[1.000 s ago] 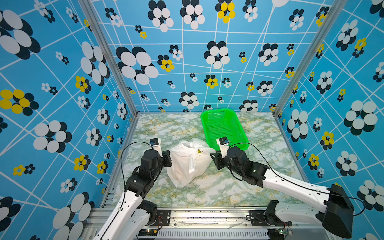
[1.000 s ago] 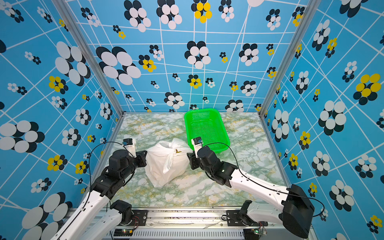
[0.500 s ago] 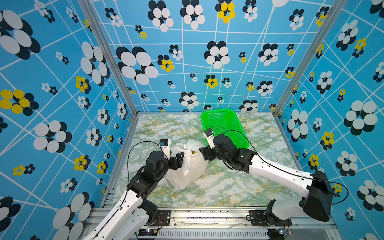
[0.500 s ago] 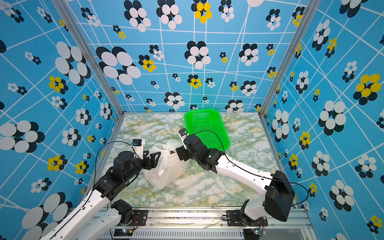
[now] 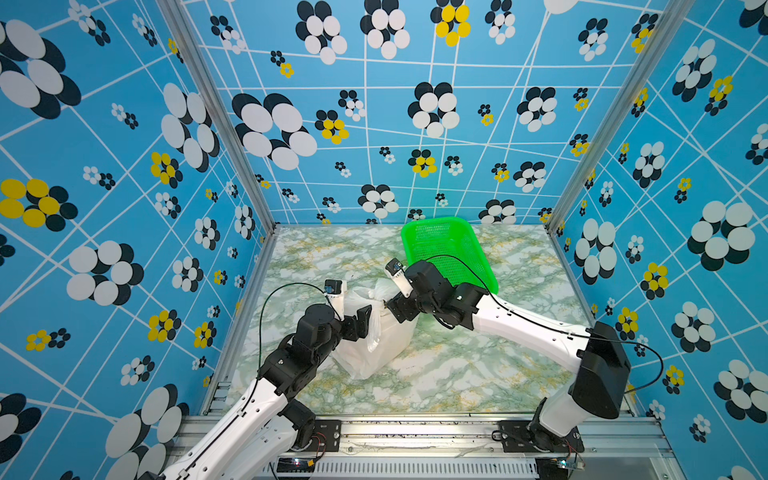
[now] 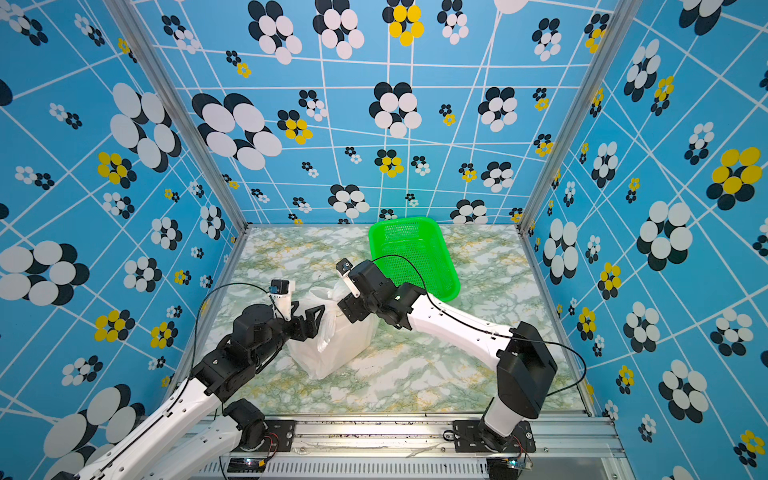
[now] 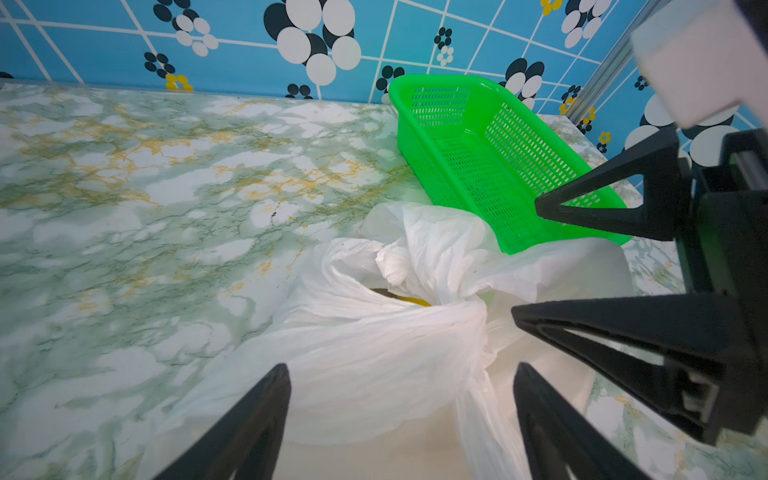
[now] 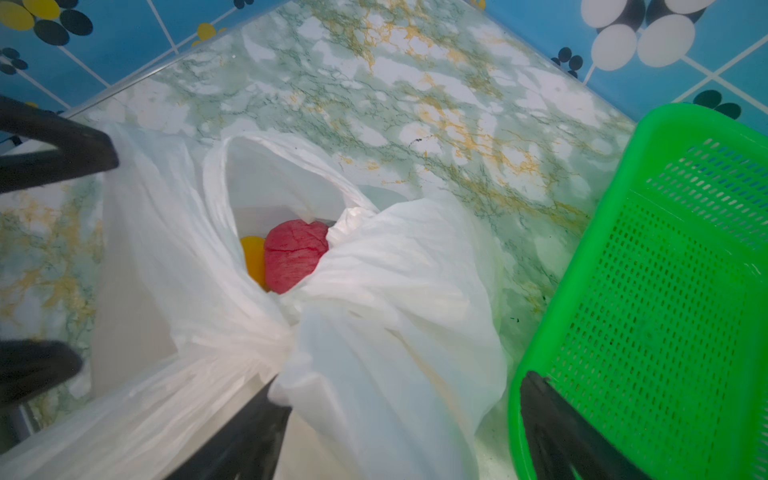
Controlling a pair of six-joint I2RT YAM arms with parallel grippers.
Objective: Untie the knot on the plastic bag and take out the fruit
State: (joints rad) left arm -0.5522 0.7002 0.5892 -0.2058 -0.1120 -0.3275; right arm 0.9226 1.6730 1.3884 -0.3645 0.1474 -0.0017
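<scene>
The white plastic bag stands on the marble table near the front. Its knot is tied, with a loose handle strip hanging down the bag's front. Through the bag's mouth I see fruit: a red bumpy ball and a yellow-orange piece. My left gripper is open over the bag's left side. My right gripper is open over its right side, a fold of plastic against one finger. The two face each other across the knot.
An empty green mesh basket lies behind and right of the bag, close to the right gripper. Blue patterned walls enclose the table on three sides. Bare marble lies left of and behind the bag.
Both grippers have opened and moved in from the bag's sides to its top, the left one rightward, the right one leftward and away from the front.
</scene>
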